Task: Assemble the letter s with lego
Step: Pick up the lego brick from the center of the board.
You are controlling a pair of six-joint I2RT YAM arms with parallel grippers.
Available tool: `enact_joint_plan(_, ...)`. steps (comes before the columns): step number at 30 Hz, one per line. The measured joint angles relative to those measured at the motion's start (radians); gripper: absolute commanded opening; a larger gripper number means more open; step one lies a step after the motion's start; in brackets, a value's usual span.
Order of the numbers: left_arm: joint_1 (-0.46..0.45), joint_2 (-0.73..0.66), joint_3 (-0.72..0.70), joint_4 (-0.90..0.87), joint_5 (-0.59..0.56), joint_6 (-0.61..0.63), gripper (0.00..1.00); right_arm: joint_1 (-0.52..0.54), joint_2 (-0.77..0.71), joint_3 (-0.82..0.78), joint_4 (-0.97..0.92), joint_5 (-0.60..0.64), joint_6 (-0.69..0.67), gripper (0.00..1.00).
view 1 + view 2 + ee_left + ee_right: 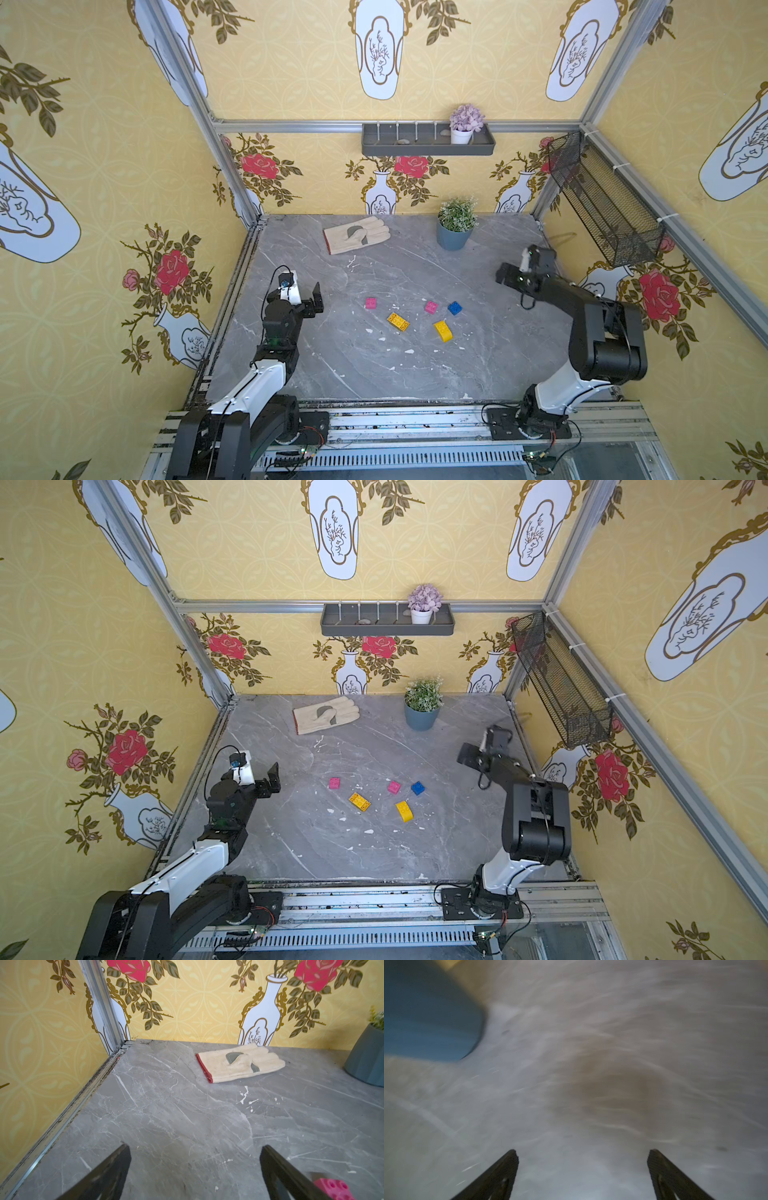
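Five lego bricks lie loose and apart mid-table in both top views, and no letter s shows. From left to right they are a pink brick [371,303] [334,783], a yellow oblong [398,322], a second pink brick [431,307], another yellow oblong [443,331] and a blue brick [454,308]. My left gripper [308,300] [195,1149] hovers open and empty at the table's left, with the left pink brick [334,1188] well off to its right. My right gripper [509,273] [582,1151] is open and empty at the right, behind the bricks. The right wrist view is blurred.
A cream work glove [357,235] [239,1064] lies at the back of the grey marble table [374,374]. A blue plant pot [455,235] [429,1018] stands at the back right. A black mesh basket [602,199] hangs on the right wall and a grey shelf [428,143] on the back wall.
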Motion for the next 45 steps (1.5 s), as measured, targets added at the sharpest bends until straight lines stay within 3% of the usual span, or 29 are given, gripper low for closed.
enact_joint_plan(2,0.003,0.026,-0.015,0.024,-0.002,0.002,0.99,0.061,-0.134,-0.069,0.220,-0.040,-0.068,0.98)
enact_joint_plan(5,0.008,0.048,-0.015,0.068,-0.003,0.003,0.99,-0.088,-0.490,-0.502,0.480,0.012,-0.125,0.98)
enact_joint_plan(8,0.009,0.060,-0.013,0.086,-0.003,0.004,0.99,-0.123,-0.391,-0.680,0.557,-0.053,-0.185,0.98)
enact_joint_plan(12,0.010,0.056,0.041,0.039,-0.002,0.011,0.99,-0.153,-0.284,-0.729,0.696,-0.076,-0.206,0.98)
enact_joint_plan(18,0.010,0.010,0.150,-0.088,0.007,-0.007,0.99,-0.158,-0.349,-0.387,0.499,-0.124,-0.161,0.98)
enact_joint_plan(26,0.005,-0.022,0.282,-0.269,0.111,-0.080,0.99,-0.135,-0.225,0.083,0.010,-0.325,-0.057,0.98)
enact_joint_plan(30,-0.013,-0.023,0.341,-0.346,0.194,-0.106,0.99,-0.043,-0.182,0.222,-0.177,-0.408,-0.054,0.98)
enact_joint_plan(34,-0.042,-0.020,0.386,-0.399,0.260,-0.111,0.99,0.072,-0.126,0.328,-0.330,-0.415,-0.052,0.98)
enact_joint_plan(45,-0.223,-0.031,0.484,-0.599,0.379,-0.041,0.99,0.352,0.021,0.529,-0.686,-0.282,-0.017,0.99)
